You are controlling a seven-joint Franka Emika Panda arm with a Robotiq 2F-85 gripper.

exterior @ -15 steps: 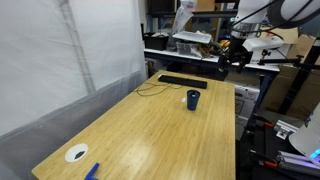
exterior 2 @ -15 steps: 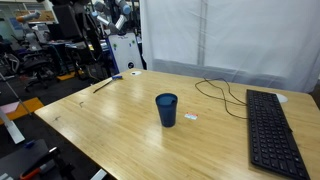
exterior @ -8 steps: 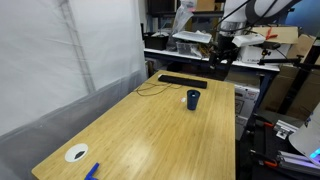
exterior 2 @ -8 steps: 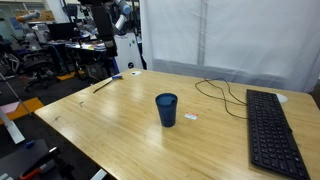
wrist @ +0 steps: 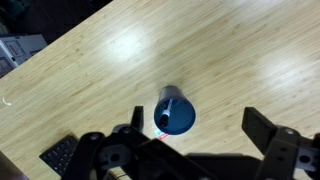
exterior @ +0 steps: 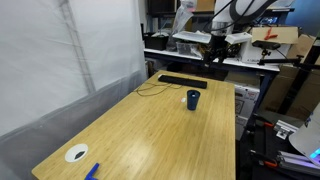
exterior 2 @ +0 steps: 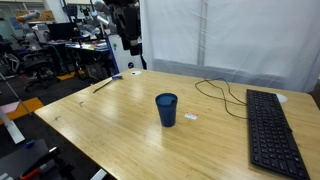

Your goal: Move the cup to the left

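We see our fingers (wrist: 268, 128) spread wide and holding nothing, hanging high above the counter (wrist: 230, 50). The cup (wrist: 175, 112) stands upright, mouth open, near the middle of the wrist view and apart from both fingers. The keyboard (wrist: 62, 155) lies at its 8 o'clock. In an exterior view a small white scrap (exterior 2: 191, 117) lies near the cup, at its 3 o'clock.
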